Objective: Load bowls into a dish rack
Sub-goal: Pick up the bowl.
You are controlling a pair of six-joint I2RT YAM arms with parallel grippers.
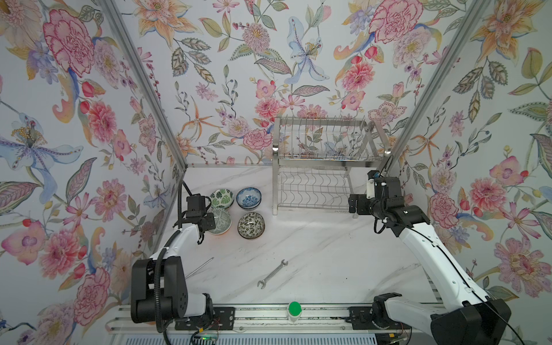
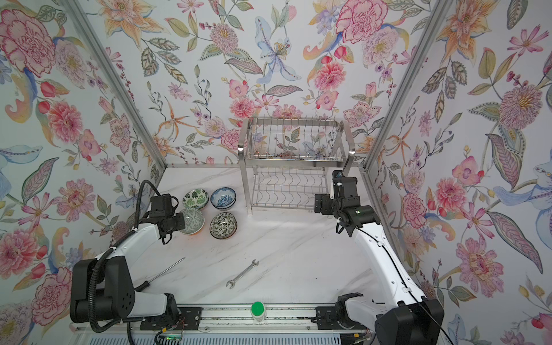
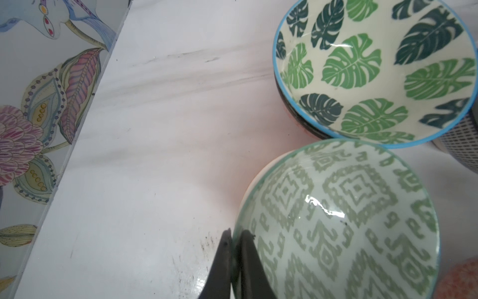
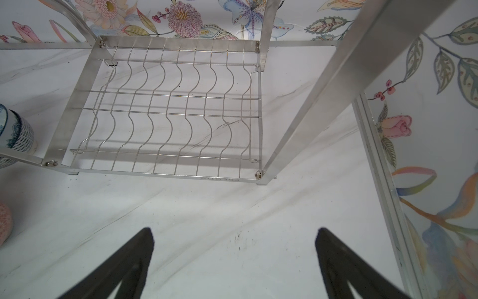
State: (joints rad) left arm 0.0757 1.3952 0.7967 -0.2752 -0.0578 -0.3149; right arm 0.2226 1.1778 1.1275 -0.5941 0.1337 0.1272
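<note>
Left wrist view: we see our left gripper [image 3: 236, 234] pinched narrow on the rim of the green diamond-pattern bowl [image 3: 349, 220].
Leaf bowl [image 3: 375, 70]: just beyond that gripper, beside the held bowl.
Right gripper [image 4: 234, 233]: spread wide, holding nothing.
Dish rack [image 4: 178, 103]: just ahead of our right gripper.

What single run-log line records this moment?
left gripper: shut on green geometric bowl rim | right gripper: open, empty, facing dish rack | bowls in rack: none seen
</note>
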